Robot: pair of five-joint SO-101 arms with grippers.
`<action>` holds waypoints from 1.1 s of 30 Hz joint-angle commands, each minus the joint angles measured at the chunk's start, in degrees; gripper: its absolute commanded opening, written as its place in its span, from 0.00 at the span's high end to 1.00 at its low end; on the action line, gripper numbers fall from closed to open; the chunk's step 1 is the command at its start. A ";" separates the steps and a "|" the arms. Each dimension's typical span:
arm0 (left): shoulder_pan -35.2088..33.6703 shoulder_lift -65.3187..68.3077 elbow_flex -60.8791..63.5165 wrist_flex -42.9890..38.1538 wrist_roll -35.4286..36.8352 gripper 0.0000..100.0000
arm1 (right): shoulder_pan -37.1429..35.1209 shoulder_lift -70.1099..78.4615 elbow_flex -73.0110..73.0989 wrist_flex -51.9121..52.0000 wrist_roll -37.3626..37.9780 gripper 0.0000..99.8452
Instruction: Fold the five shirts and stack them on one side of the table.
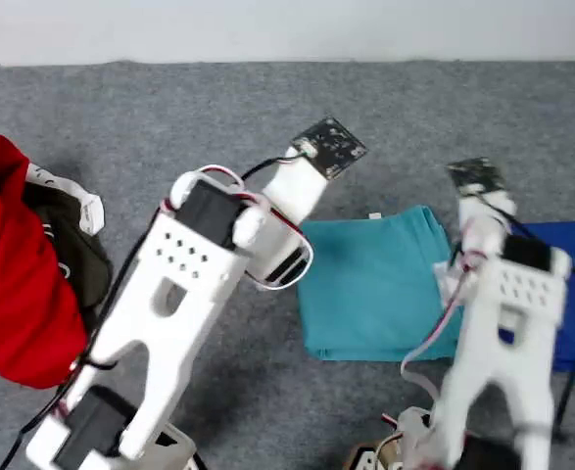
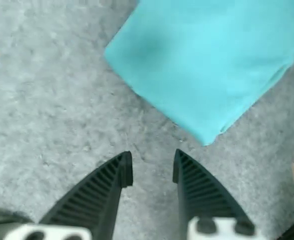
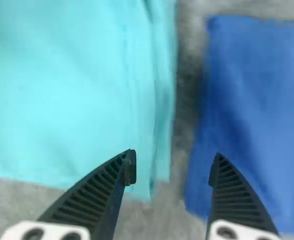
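A folded teal shirt (image 1: 375, 284) lies flat on the grey table, right of centre. A folded blue shirt (image 1: 573, 294) lies just to its right, partly behind an arm. At the left edge a red shirt (image 1: 13, 274) is heaped over a dark one (image 1: 71, 250) with a bit of white cloth (image 1: 76, 196). My left gripper (image 2: 152, 167) is partly closed above bare carpet, just short of the teal shirt (image 2: 207, 65) corner. My right gripper (image 3: 173, 167) is open, straddling the gap between the teal shirt (image 3: 66, 90) and the blue shirt (image 3: 252, 110).
Grey carpet (image 1: 218, 117) covers the table, bare across the back and middle left. A white wall runs along the far edge. Both white arms (image 1: 179, 294) rise from the front edge, with cables trailing near the bases.
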 commanded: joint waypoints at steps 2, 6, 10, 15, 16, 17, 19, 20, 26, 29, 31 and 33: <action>-0.35 -2.90 2.33 0.97 -0.18 0.87 | -1.89 14.55 -10.37 -2.51 -0.70 0.75; -0.35 -2.90 2.68 0.97 -0.18 0.87 | -5.58 23.96 -16.97 -2.51 -0.79 0.75; -0.53 -2.90 2.77 0.97 -0.18 0.87 | -7.96 31.78 -21.19 -2.95 -3.43 0.75; -0.70 -2.99 2.86 0.97 -0.18 0.87 | -7.78 40.22 -25.23 -2.95 -4.57 0.75; -0.70 -2.90 2.86 0.97 -0.18 0.87 | -7.78 41.45 -25.49 -2.95 -4.48 0.75; -0.62 -2.90 2.86 0.97 -0.18 0.87 | -7.96 42.51 -25.76 -2.95 -4.40 0.75; -0.53 -2.81 2.86 0.97 -0.18 0.87 | -8.22 44.09 -25.76 -2.95 -4.22 0.76; -0.44 -2.73 2.86 0.97 -0.18 0.87 | -8.22 44.53 -25.76 -2.95 -3.69 0.79; -0.44 -2.55 2.86 0.97 -0.18 0.87 | -8.22 44.97 -25.76 -2.33 -0.97 0.96; -0.44 -2.55 2.86 0.97 -0.18 0.87 | -8.31 44.62 -26.02 -2.33 -0.97 0.99; -0.44 -2.55 2.86 0.97 -0.18 0.87 | -8.31 43.12 -26.55 -1.63 -1.05 0.99; -0.44 -2.55 2.86 0.97 -0.18 0.87 | -8.31 40.48 -27.87 -0.13 -1.05 0.99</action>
